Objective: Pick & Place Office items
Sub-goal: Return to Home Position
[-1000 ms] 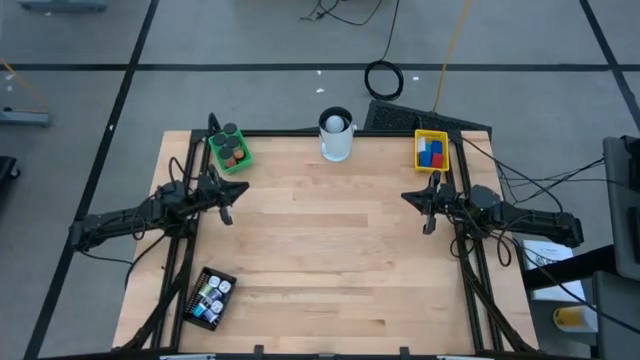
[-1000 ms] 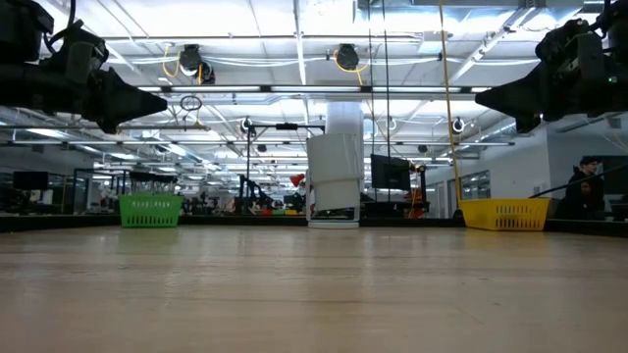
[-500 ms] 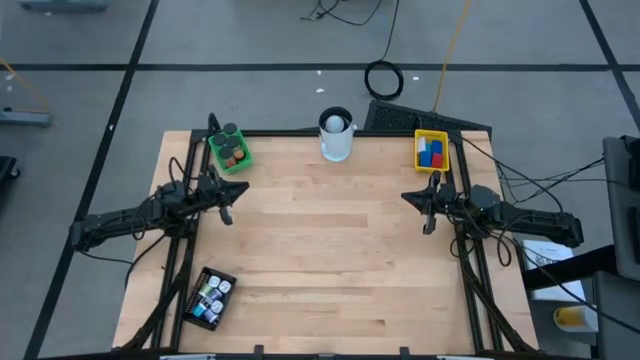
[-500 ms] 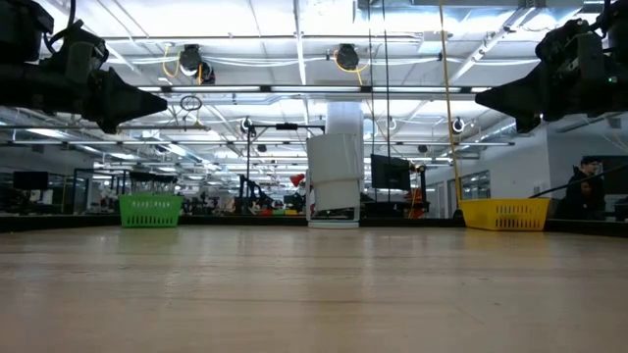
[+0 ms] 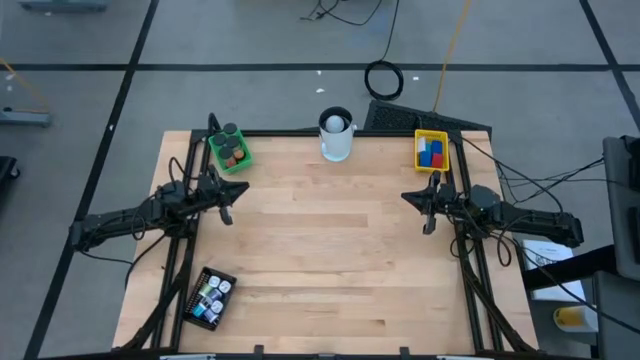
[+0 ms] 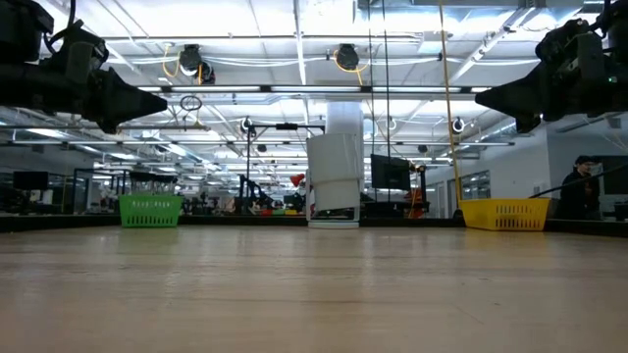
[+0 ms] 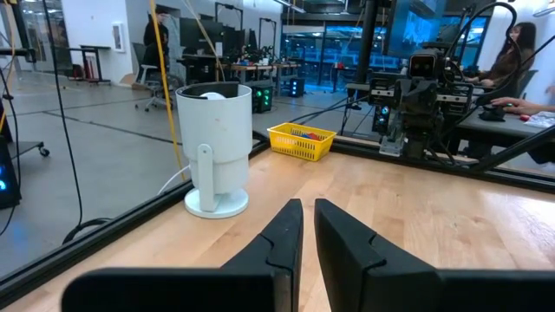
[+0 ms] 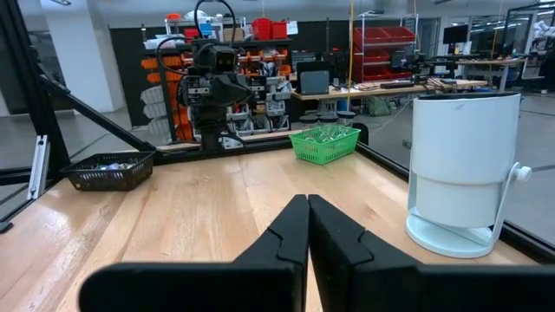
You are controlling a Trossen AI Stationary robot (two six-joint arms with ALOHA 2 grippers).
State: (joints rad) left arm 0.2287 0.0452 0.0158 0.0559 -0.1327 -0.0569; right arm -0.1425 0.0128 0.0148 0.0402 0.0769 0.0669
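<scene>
Now | left gripper (image 7: 306,208) mid-left overhead, right gripper (image 8: 308,203) mid-right, both pinched together, empty | risk: stray swing clips white cup (image 5: 336,140) top centre (looks tippy), toppling it

We count three trays, one cup (image 5: 336,140) and two arms on one bench (image 5: 330,250).
The trays are one green tray (image 6: 150,210), one yellow tray (image 6: 503,214) and one black tray (image 8: 110,171). The arms are the left arm (image 5: 140,215) and the right arm (image 5: 520,218), each with two dark fingers (image 7: 282,243) (four in all). The office items (image 5: 428,155) in the trays are too small for us to number singly. We see one person (image 6: 579,186) in the low view.
</scene>
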